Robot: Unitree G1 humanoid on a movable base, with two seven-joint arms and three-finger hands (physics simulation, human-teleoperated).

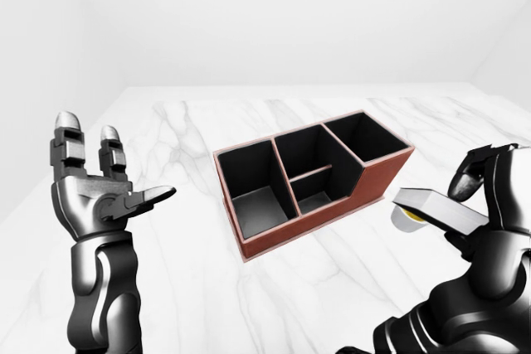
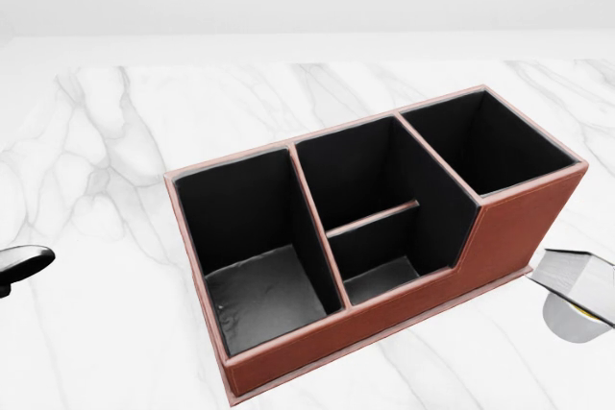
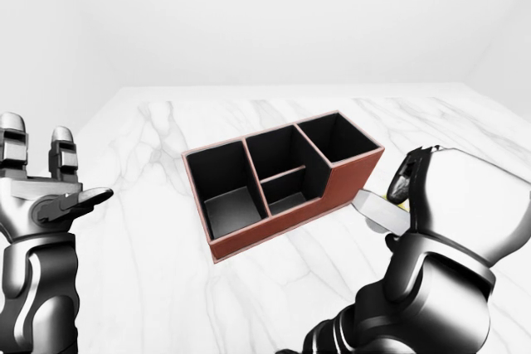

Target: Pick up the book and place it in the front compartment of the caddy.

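While right hand (image 1: 498, 205) grips book (image 1: 440, 210) | caddy (image 1: 311, 176) apparently empty

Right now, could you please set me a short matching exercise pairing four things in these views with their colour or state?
Things:
1. left hand
2. right hand
3. caddy
4. table

States:
A. white marble
B. reddish-brown outside, black compartments holding nothing
C. raised, fingers spread, holding nothing
D. closed on the grey book, to the right of the caddy

Pairs: 1-C, 2-D, 3-B, 4-A
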